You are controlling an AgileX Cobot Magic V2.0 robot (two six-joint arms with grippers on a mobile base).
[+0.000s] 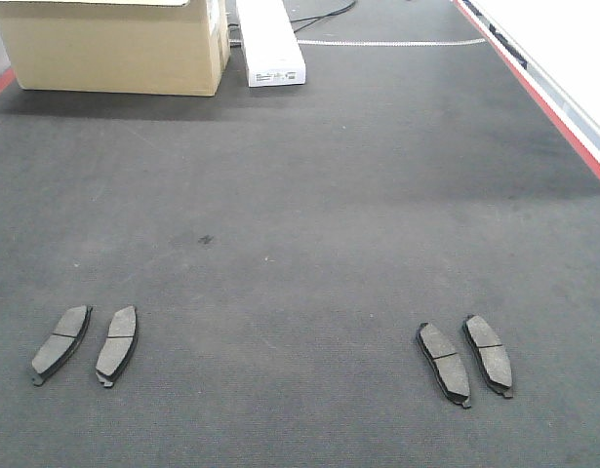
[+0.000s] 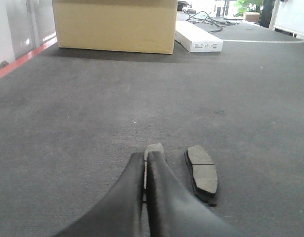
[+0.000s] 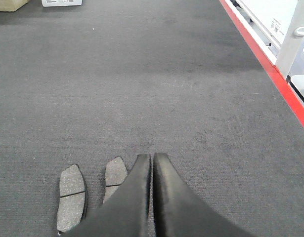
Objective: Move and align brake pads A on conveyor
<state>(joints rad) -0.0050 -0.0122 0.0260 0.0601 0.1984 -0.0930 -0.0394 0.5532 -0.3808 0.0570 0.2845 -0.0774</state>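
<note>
Four grey-brown brake pads lie flat on the dark conveyor [image 1: 300,195]. One pair is at the near left [image 1: 60,343] [image 1: 117,344], the other at the near right [image 1: 443,363] [image 1: 488,354]. Neither gripper shows in the front view. In the left wrist view my left gripper [image 2: 145,154] is shut and holds nothing. It hovers over one pad, whose tip [image 2: 154,147] shows past the fingers, and a second pad [image 2: 202,170] lies just to its right. My right gripper [image 3: 152,155] is shut and empty. Two pads [image 3: 71,196] [image 3: 115,172] lie to its left, the nearer one partly hidden by a finger.
A cardboard box [image 1: 114,44] and a long white box [image 1: 270,44] stand at the far left of the belt, with cables behind them. A red stripe [image 1: 539,97] marks the belt's right edge. A white post [image 3: 294,44] stands beyond that edge.
</note>
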